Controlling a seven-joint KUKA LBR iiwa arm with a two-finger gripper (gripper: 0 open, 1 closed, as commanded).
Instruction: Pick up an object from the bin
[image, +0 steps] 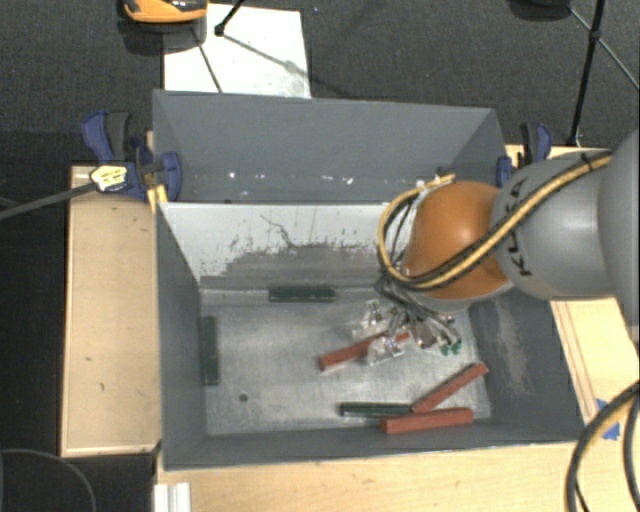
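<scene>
As is observed within the bin (180, 300), the gripper (385, 340) is over a red-brown stick (343, 357). Further sticks (430, 421) are noted nearby.

Bin (300, 140) matt grey metal, back wall scuffed; red sticks (430, 422) and dark green sticks (300, 294) matt; orange wrist cover (450, 240) smooth, slightly glossy.

Soft, even light — small glints along the back wall of the bin (320, 140), faint shadows

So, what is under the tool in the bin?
A red-brown stick lies slanted on the bin floor, its right end running beneath the tool. That end is covered, so contact cannot be judged.
</scene>
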